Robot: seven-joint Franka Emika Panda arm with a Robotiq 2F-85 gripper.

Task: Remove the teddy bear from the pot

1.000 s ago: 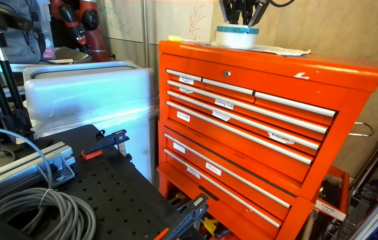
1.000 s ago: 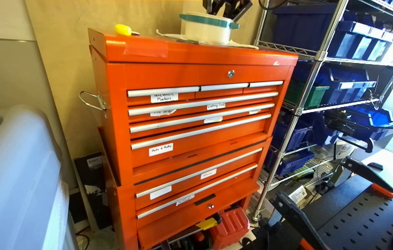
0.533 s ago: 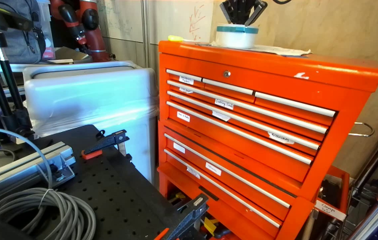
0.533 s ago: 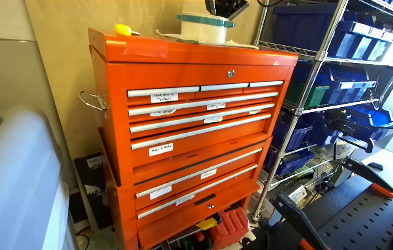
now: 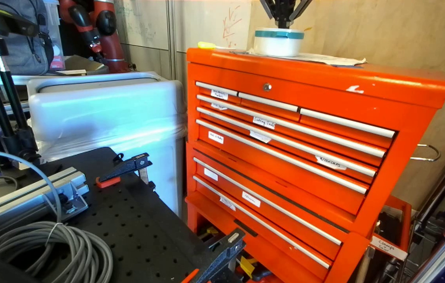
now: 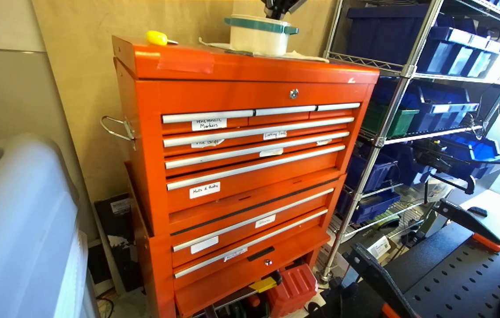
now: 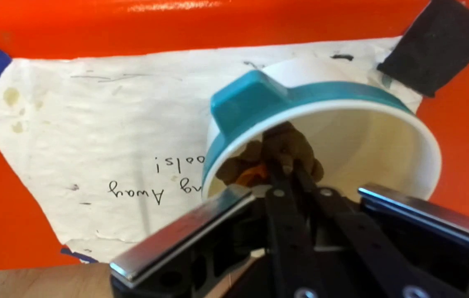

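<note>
The pot, whitish with a teal band, stands upright on the paper-covered top of the orange tool chest in both exterior views and the wrist view. The brown teddy bear, with an orange patch, lies inside the pot against its wall. It is hidden in both exterior views. My gripper reaches down into the pot from above. In the wrist view my gripper has its fingers nearly together, pinching the bear near its snout. The fingertips are partly lost against the dark fur.
The orange tool chest carries the white paper taped under the pot and a yellow-handled tool. A wooden wall rises behind. A metal shelf rack with blue bins stands beside the chest. A black perforated table stands in front.
The gripper's fingers have closed from spread apart to nearly together inside the pot. The pot has shifted slightly toward the left of the second exterior view.
</note>
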